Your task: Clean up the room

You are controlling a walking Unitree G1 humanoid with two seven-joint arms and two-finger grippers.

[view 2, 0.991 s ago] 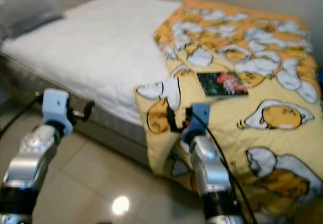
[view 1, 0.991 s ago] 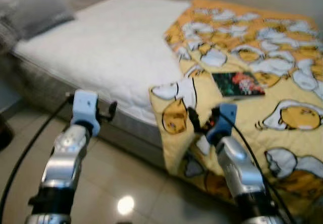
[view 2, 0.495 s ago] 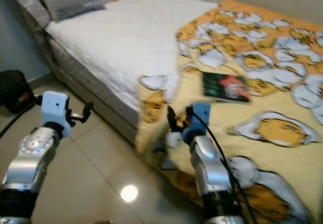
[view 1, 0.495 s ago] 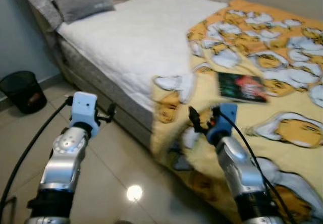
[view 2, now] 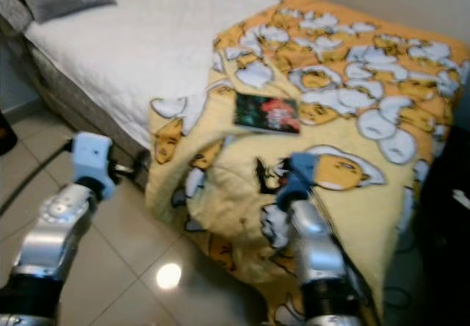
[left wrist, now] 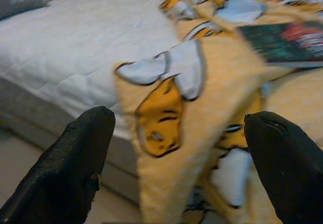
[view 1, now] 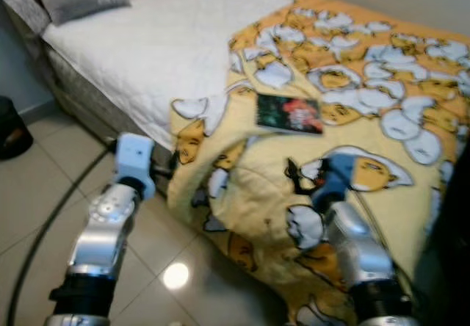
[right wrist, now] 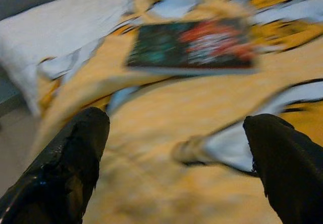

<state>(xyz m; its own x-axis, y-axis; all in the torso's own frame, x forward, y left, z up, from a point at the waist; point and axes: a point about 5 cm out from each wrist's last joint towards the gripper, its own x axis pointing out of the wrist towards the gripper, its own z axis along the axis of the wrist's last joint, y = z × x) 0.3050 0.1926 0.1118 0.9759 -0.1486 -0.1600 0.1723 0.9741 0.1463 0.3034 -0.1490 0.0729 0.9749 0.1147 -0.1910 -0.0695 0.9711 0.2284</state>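
Two grippers face the bed [view 1: 147, 54]: left gripper [left wrist: 176, 173], fingers spread, is at the bed's side edge beside the yellow blanket [view 1: 367, 120]. Right gripper [right wrist: 171, 173], fingers spread, hovers over the blanket, near the dark book [view 1: 288, 113] lying on it.

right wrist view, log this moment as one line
scene: dark book lying flat on yellow cartoon-print blanket | right gripper: open, aimed at book | left gripper: open, facing blanket corner

Right tool [view 1: 305, 175], fingers spread, hovers over rumpled blanket [view 1: 367, 113]; the book [view 1: 288, 113] lies just ahead, nothing between. Left tool [view 1: 163, 170] hangs beside the bed [view 1: 147, 40] edge, above open floor [view 1: 44, 172].
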